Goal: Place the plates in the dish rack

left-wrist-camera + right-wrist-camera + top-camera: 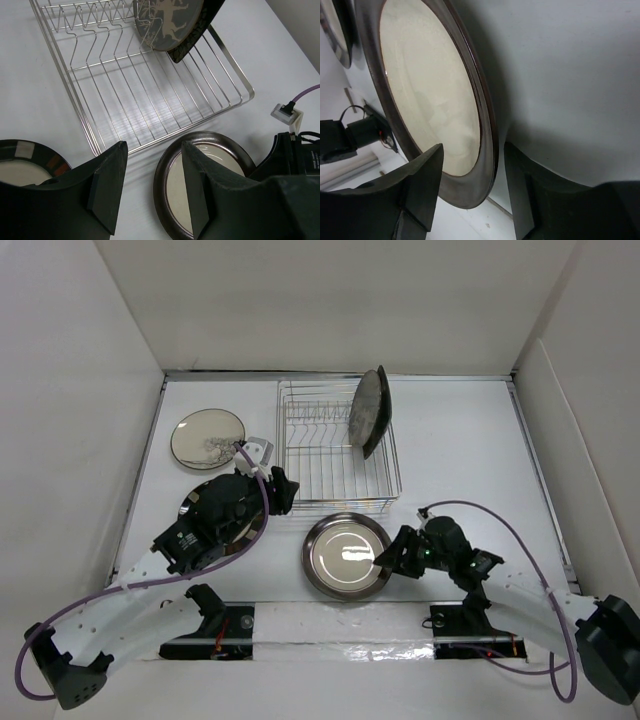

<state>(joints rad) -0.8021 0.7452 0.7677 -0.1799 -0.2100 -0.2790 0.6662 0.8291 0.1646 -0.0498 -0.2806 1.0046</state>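
The silver wire dish rack (325, 455) stands at the back centre; it also shows in the left wrist view (125, 95). A grey plate with white deer (170, 20) and a dark plate (200, 37) behind it stand upright at the rack's right end (368, 410). A cream plate with a brown rim (346, 555) lies flat in front of the rack. My right gripper (385, 560) is open, and its jaws straddle this plate's right rim (487, 150). My left gripper (283, 490) is open and empty above the table left of that plate (210, 175).
A cream round plate (208, 437) lies at the back left. A dark-rimmed plate with a beige centre (20, 172) lies mostly under my left arm (215, 520). White walls close in the table on three sides.
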